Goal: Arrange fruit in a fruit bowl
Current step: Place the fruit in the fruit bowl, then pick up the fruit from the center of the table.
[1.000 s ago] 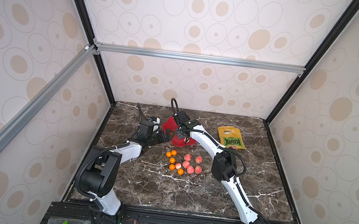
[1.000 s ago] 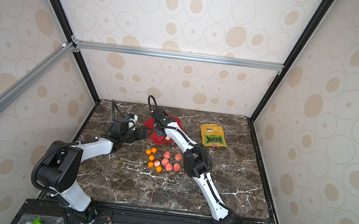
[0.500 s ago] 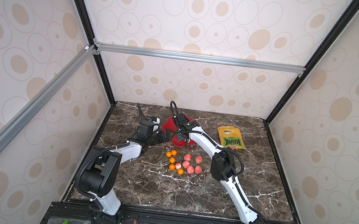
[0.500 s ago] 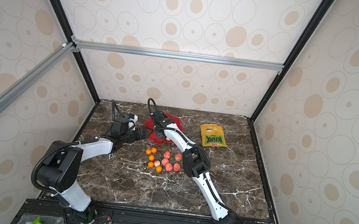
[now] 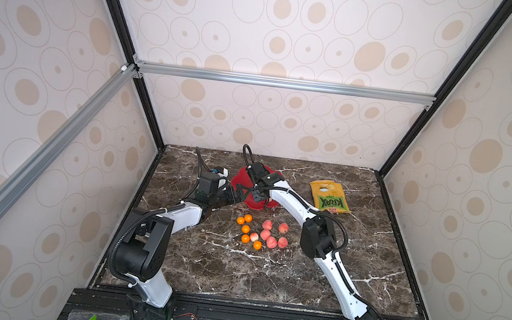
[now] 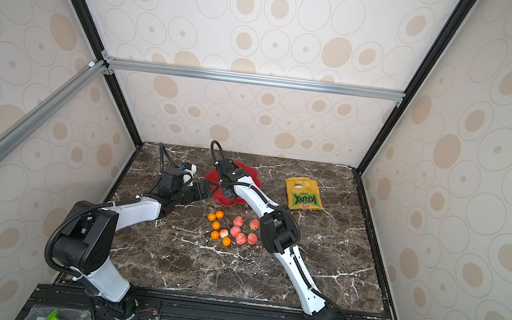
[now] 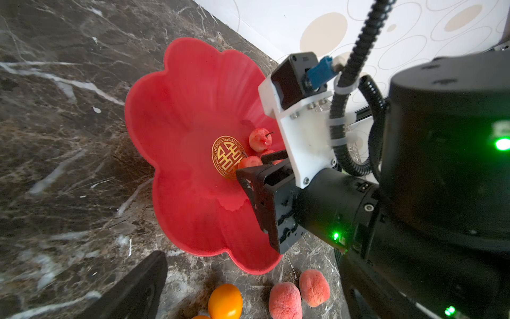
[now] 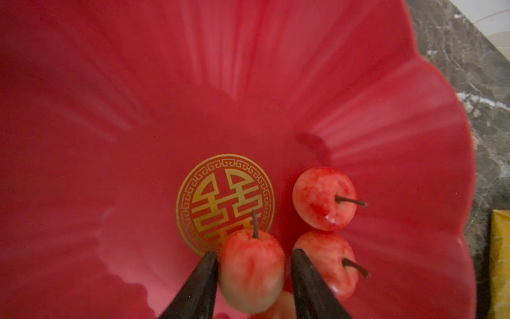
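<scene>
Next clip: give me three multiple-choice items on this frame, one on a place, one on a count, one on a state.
1. Where is the bag? A on the table, right of the bowl; B inside the bowl; C off the table.
2. Orange fruits on the table? A three; B five; C eight.
3. The bowl is: A empty; B holding pink fruits; C upside down.
A, bag lies flat beside it; B, five counted in both top views; B, right wrist view shows them inside.

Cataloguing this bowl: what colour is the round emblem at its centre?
The emblem is gold on the red bowl; clearest in the right wrist view.
</scene>
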`<state>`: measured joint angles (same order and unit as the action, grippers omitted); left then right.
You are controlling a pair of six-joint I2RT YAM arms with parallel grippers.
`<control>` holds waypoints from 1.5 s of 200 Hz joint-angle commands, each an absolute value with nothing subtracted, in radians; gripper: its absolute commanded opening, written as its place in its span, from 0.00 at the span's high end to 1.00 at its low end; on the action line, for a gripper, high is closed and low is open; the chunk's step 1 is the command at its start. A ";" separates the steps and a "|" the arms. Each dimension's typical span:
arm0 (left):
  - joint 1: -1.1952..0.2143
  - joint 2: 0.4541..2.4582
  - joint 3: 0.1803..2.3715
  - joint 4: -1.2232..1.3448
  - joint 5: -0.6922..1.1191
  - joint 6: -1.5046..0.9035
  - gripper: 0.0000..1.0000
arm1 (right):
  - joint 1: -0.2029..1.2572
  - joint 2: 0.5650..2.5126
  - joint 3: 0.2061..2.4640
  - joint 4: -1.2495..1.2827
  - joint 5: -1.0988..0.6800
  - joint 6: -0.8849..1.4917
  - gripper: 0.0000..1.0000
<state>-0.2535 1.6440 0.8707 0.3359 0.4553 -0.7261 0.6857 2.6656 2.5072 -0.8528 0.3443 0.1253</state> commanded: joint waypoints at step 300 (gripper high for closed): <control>-0.351 1.079 0.536 0.079 0.342 -0.716 0.02 | 0.796 1.894 1.568 -0.597 0.155 0.205 0.52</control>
<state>-0.3317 1.1378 0.5617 0.1284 0.3660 -0.7109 0.7914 1.9697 1.6379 -0.6437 0.2340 0.1871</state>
